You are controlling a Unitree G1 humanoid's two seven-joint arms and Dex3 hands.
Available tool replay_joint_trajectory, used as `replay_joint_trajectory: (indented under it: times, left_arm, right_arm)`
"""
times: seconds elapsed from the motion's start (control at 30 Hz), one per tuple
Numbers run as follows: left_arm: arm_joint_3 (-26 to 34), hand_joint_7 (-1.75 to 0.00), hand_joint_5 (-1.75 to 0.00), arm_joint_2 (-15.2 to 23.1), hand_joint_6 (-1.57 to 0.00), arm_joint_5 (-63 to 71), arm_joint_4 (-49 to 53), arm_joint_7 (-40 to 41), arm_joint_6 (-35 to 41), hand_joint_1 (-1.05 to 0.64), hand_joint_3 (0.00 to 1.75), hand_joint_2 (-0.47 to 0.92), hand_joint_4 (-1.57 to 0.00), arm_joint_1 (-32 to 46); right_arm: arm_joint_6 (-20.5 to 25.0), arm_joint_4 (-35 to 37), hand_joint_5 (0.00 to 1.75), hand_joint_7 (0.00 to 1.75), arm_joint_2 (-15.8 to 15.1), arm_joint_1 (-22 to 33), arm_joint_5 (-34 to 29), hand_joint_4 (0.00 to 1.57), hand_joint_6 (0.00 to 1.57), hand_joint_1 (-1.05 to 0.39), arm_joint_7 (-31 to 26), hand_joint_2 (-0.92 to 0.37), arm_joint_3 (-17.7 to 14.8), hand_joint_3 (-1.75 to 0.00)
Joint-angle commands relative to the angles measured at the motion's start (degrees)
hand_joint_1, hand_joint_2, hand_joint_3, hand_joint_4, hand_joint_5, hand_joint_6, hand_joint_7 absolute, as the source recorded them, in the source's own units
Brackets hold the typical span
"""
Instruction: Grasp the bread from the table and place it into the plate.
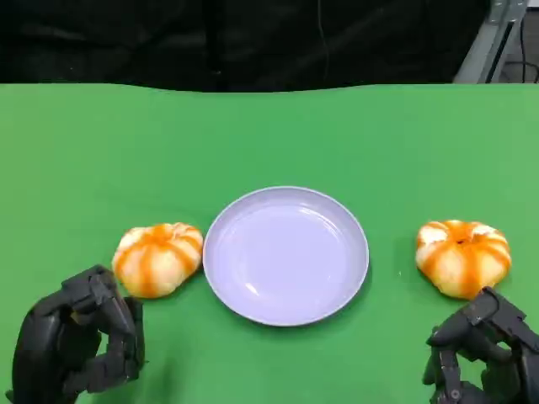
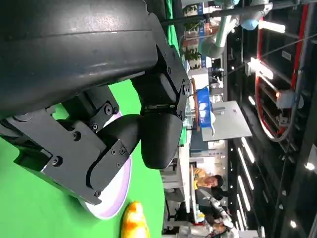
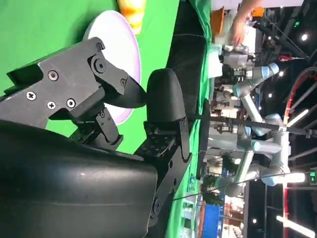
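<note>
Two round orange-and-white striped breads lie on the green table either side of a pale lilac plate (image 1: pixel 253 290). The left bread (image 1: pixel 157 257) almost touches the plate's rim, and the right bread (image 1: pixel 463 257) sits a short way off it. My left hand (image 1: pixel 80 345) hovers just in front of the left bread, fingers loosely bent, holding nothing. My right hand (image 1: pixel 484 358) is just in front of the right bread, also holding nothing. The left wrist view shows my left hand (image 2: pixel 124 144), the plate (image 2: pixel 116 198) and a bread (image 2: pixel 134 223) beyond it. The right wrist view shows my right hand (image 3: pixel 133 99), the plate (image 3: pixel 121 47) and a bread (image 3: pixel 131 10).
The green cloth (image 1: pixel 269 135) runs back to a dark far edge. A grey metal frame (image 1: pixel 488 42) stands at the back right. The wrist views show a lab with other robot arms and a person (image 2: pixel 210 183) well off the table.
</note>
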Motion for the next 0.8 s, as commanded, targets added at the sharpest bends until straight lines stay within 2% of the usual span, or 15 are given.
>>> replay_joint_trajectory:
  times: [0.03,0.23,0.33,0.63,0.67,0.7,0.73,0.77,0.8]
  left_arm:
    - [0.9,-1.64,-1.75,1.5,-1.03,0.4,1.9,0.3,-1.0,-0.77,1.41,0.51,-1.18,-0.9]
    - [0.7,-1.67,-1.75,1.8,-1.02,1.4,2.1,1.0,-0.7,-0.78,1.41,0.51,-1.19,-1.1]
    - [0.4,-1.68,-1.75,1.9,-1.03,1.9,1.9,1.1,-0.1,-0.77,1.42,0.49,-1.2,-1.1]
    - [0.2,-1.57,-1.75,1.4,-1.02,0.1,1.1,-0.3,0.9,-0.75,1.45,0.47,-1.15,-0.9]
    - [1.1,-1.57,-1.75,1.5,-1.03,4.8,1.1,2.9,-4.9,-0.75,1.45,0.47,-1.15,-0.8]
    - [1.8,-1.42,-1.58,1.5,-0.78,8.5,1.1,5.4,-9.3,-0.71,0.94,0.71,-0.81,-0.8]
    - [2.2,-1.37,-1.53,1.5,-0.69,11.2,1.3,7.5,-12.5,-0.69,0.73,0.81,-0.69,-0.8]
    - [4.9,-1.34,-1.5,4.1,-0.64,24.6,-5.9,11.6,-13.9,-0.68,0.62,0.87,-0.62,-1.0]
    - [6.7,-1.07,-1.18,5.9,-0.27,34.2,-11.3,14.4,-13.9,-0.88,0.52,0.9,-0.26,-1.1]
  right_arm:
    - [-1.2,1.3,1.75,1.57,0.0,-0.8,-0.5,0.87,0.72,-0.07,-0.7,-0.64,-0.5,-1.0]
    - [-1.6,2.8,1.75,1.56,-0.7,-1.5,-0.8,0.87,0.72,-0.07,-1.0,-0.64,-1.2,-0.97]
    - [-2.0,3.4,1.75,1.55,-1.0,-1.7,-1.1,0.86,0.72,-0.09,-1.0,-0.72,-1.7,-0.82]
    - [-3.0,3.6,1.75,1.57,-1.3,-1.7,-0.7,0.86,0.72,-0.1,-0.6,-0.73,-1.9,-0.82]
    - [-2.6,3.0,1.75,1.57,-1.1,-1.4,-0.9,0.86,0.72,-0.1,-0.7,-0.72,-1.8,-0.82]
    - [-2.2,2.5,1.75,1.58,-0.9,-1.2,-1.0,0.85,0.72,-0.1,-0.8,-0.73,-1.6,-0.82]
    - [-1.9,2.1,1.75,1.59,-0.8,-1.0,-1.1,0.85,0.72,-0.09,-0.9,-0.73,-1.5,-0.83]
    - [-2.1,2.1,1.75,1.59,-0.9,-1.1,-1.5,0.85,0.72,-0.09,-1.1,-0.73,-1.7,-0.83]
    - [-2.3,2.2,1.75,1.6,-1.0,-1.3,-1.7,0.86,0.72,-0.08,-1.2,-0.73,-1.8,-0.83]
